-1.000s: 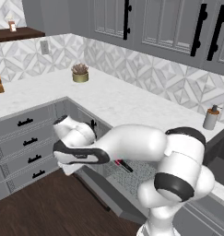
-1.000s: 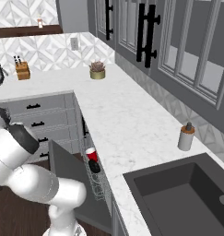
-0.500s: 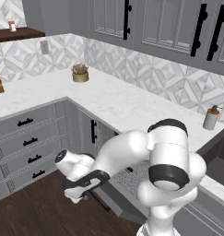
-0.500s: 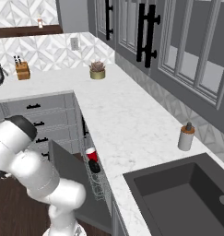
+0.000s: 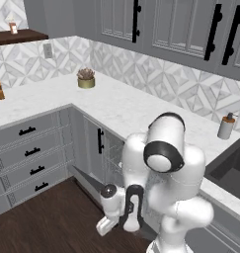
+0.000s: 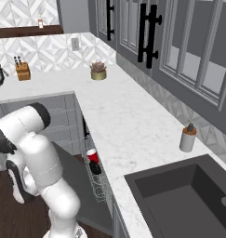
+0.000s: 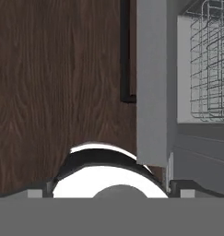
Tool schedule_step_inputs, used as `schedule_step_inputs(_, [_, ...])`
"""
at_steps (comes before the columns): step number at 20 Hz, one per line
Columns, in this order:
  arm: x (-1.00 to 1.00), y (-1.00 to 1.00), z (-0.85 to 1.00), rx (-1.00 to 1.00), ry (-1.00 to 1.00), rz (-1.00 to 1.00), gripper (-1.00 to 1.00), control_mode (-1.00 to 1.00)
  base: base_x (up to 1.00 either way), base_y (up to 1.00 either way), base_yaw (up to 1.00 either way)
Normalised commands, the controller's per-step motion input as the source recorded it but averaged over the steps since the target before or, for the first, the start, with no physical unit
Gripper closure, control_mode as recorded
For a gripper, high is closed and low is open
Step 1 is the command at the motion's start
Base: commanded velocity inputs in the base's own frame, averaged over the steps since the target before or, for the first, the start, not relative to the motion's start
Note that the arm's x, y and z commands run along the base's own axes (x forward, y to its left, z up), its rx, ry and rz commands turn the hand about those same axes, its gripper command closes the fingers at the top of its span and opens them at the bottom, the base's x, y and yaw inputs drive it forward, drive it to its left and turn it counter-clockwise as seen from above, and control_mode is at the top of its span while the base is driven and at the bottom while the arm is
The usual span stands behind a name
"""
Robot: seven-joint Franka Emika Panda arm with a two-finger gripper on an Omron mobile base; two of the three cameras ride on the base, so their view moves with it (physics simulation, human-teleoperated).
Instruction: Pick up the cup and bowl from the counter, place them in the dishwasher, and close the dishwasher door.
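The red cup (image 6: 91, 155) and the black bowl (image 6: 96, 168) sit side by side in the wire rack (image 6: 99, 186) of the dishwasher, under the white counter (image 6: 128, 125). The dishwasher door (image 6: 75, 183) hangs open, dropped towards the floor. My arm is folded down, and the gripper (image 5: 105, 226) sits well above the floor by the door's (image 5: 87, 179) outer edge. In the hand view the gripper (image 7: 111, 190) is open and holds nothing. It looks along the door's grey edge (image 7: 152, 83) with its black handle (image 7: 125, 50), and the rack (image 7: 209, 60) lies beyond.
A soap dispenser (image 6: 187, 138) stands by the sink (image 6: 179, 200). A potted plant (image 5: 85, 78) and a knife block (image 6: 23, 70) are at the back of the counter. Grey drawers (image 5: 27, 153) flank the dishwasher. Dark wood floor (image 5: 42, 222) lies in front.
The arm has folded back towards its base, with the gripper still well above the floor beside the open door. The gripper stayed open. The cup and bowl have not moved.
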Motion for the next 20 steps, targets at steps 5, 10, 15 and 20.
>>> schedule_step_inputs(5, [0.07, 0.76, -0.07, -0.08, -0.03, -0.22, -1.00, -1.00, 0.00, 0.00, 0.00])
schedule_step_inputs(10, [0.03, 0.70, -0.02, -0.07, -0.01, -0.24, -1.00, -1.00, 0.00, 0.00, 0.00])
schedule_step_inputs(15, [0.08, 0.96, -0.17, -0.03, 0.00, -0.08, -1.00, -1.00, 0.00, 0.00, 0.00])
schedule_step_inputs(20, [0.11, 0.94, -0.27, -0.01, 0.00, -0.05, -1.00, -1.00, 0.00, 0.00, 0.00])
